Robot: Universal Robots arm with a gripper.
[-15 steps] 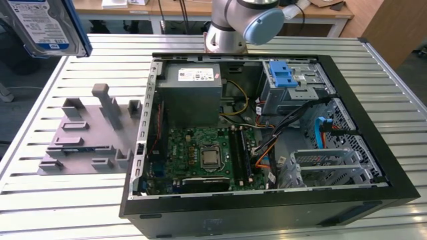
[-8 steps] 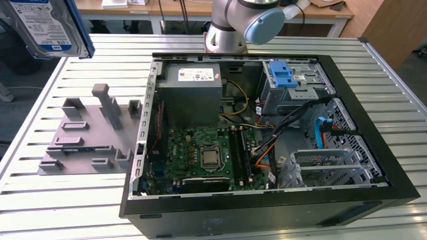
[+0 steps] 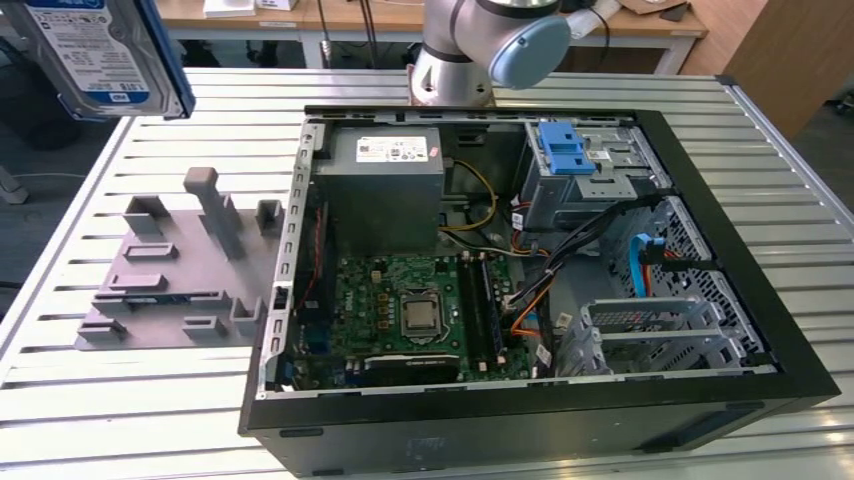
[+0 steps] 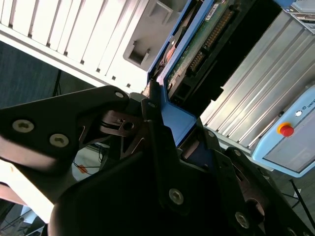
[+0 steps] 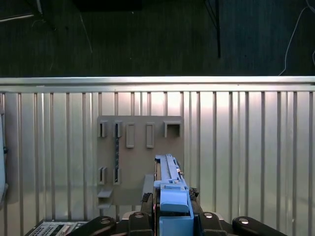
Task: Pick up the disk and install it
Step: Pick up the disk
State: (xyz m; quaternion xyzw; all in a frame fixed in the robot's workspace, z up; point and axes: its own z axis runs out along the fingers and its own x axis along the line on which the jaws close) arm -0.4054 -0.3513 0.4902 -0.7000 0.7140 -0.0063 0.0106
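Note:
The disk (image 3: 96, 52), a silver drive with a blue-and-white label in a blue carrier frame, hangs high above the table at the exterior view's upper left. In the first wrist view its blue carrier edge (image 5: 171, 194) stands upright between the black fingers of my gripper (image 5: 170, 216), which is shut on it. The second wrist view shows the disk's green circuit-board side (image 4: 197, 54) and blue frame clamped in the gripper (image 4: 162, 115). Far below the disk lies a grey holder fixture (image 5: 140, 157).
The open computer case (image 3: 747, 290) lies on the slatted table, with a grey power supply (image 3: 387, 170), a motherboard (image 3: 414, 310) and a drive cage topped by a blue bracket (image 3: 566, 150). The grey fixture (image 3: 174, 270) sits at the case's left. The arm's base (image 3: 461, 60) stands behind.

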